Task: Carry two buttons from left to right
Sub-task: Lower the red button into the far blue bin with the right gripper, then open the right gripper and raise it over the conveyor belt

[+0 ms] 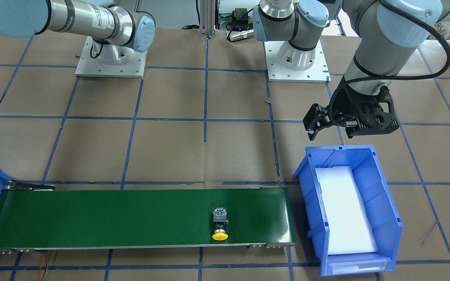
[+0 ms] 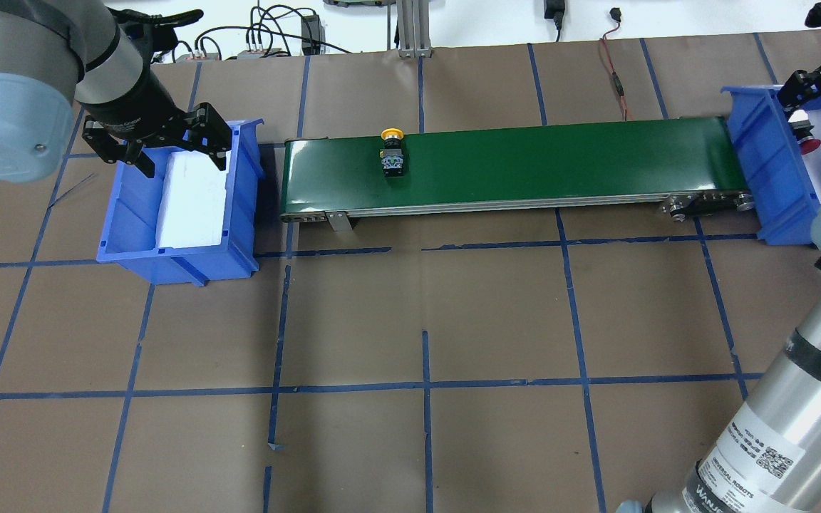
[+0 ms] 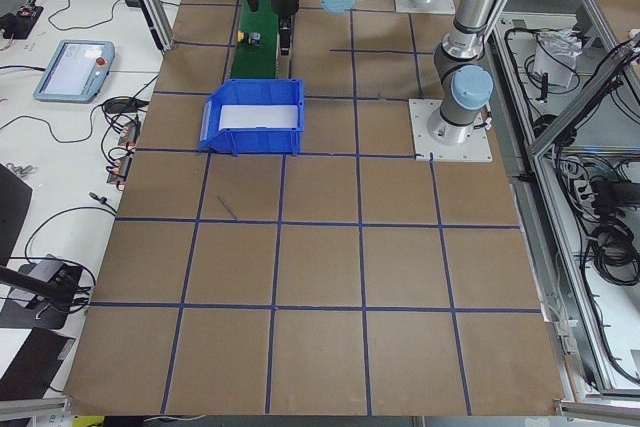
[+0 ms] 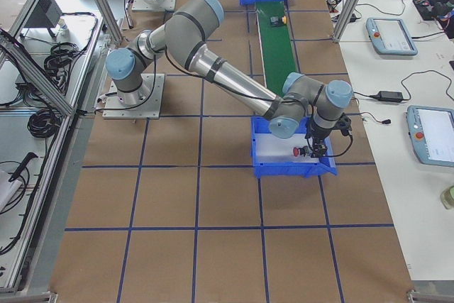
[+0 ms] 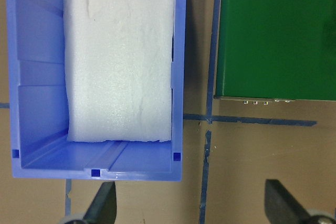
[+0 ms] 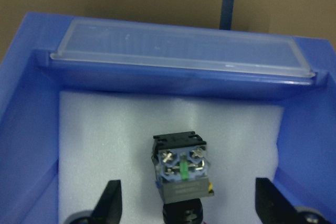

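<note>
The left claw [image 1: 332, 132] hangs with its two black fingers spread wide and nothing between them. Its wrist camera shows a blue plastic open-topped bin [image 5: 37, 77] just ahead of the fingertips, lined with a white foam pad [image 5: 121, 61]. Off to one side is the near end of a flat green conveyor belt [image 5: 278, 40].

That view stops short of the yellow mushroom-capped push-button with black collar and grey contact block [image 1: 220, 224]. The front-facing and overhead cameras show it lying on its side further along the belt, well apart from the left claw, its cap pointing away from the robot.

The right claw [image 6: 189, 208] is likewise spread, over a second blue plastic bin [image 6: 21, 103] at the belt's other end. Directly under it, between the fingers and touching neither, the red mushroom-capped push-button [image 6: 181, 169] rests on white foam. The wrist camera shows its grey block and black collar. The red cap appears in the overhead and right-side views.
</note>
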Robot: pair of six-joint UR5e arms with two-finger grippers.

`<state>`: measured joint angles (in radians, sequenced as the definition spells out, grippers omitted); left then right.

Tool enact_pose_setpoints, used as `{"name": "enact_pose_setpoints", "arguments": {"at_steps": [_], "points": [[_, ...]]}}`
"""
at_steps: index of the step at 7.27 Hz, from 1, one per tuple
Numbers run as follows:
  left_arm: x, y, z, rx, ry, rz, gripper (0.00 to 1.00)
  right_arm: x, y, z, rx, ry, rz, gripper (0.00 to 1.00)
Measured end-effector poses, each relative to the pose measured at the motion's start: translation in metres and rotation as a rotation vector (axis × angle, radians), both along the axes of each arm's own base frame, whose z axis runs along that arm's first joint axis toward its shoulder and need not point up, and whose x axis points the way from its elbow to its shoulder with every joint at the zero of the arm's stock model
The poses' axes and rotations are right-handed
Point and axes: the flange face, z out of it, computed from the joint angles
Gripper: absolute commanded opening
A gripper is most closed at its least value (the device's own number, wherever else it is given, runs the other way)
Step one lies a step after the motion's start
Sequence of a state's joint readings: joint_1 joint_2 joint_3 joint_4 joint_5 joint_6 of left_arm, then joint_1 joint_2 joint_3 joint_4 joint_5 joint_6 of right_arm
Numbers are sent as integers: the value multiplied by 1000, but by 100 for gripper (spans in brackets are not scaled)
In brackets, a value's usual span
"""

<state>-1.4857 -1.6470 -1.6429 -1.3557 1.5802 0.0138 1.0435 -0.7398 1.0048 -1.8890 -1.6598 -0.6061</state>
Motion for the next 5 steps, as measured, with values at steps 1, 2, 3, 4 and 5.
{"name": "enact_pose_setpoints", "arguments": {"at_steps": [1,2,3,4,5], "points": [[0,0,0,1,0,0,100,0,1,3,-2,1,0,98],[0,-1,-1,2,0,0,100,1,2,13,-9,4,0,98],[0,-1,-1,2,1,-1,100,4,6,31,-17,8,0,98],[0,0,1,-2,2,-2,100,9,11,54,-20,9,2,98],[1,1,3,-6,2,-2,100,15,15,71,-27,0,6,98]]}}
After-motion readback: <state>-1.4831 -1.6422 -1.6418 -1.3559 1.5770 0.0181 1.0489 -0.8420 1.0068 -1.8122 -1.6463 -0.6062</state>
